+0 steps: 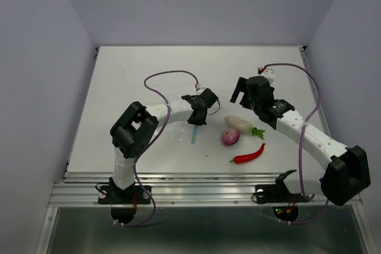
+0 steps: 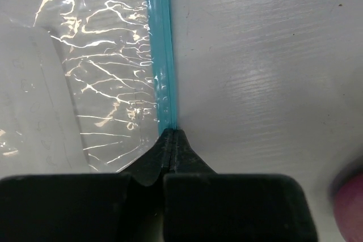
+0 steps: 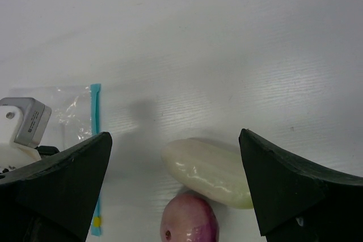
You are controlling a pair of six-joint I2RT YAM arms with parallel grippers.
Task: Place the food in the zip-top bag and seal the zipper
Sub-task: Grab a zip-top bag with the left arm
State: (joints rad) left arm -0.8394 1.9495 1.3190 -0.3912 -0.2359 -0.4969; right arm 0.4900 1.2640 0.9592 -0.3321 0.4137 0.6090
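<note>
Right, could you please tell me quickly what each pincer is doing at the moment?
Left pincer: closed on the blue zipper strip.
Right pincer: open, holding nothing.

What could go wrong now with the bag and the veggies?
The left gripper pinches the zipper while the bag lies flat, so its mouth might stay closed. The open right gripper hangs over the radish, which touches the onion; grabbing one could send the round onion rolling.

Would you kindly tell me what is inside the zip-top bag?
No food shows through the zip-top bag; the part under the left end effector, shut on the zipper, is hidden.
</note>
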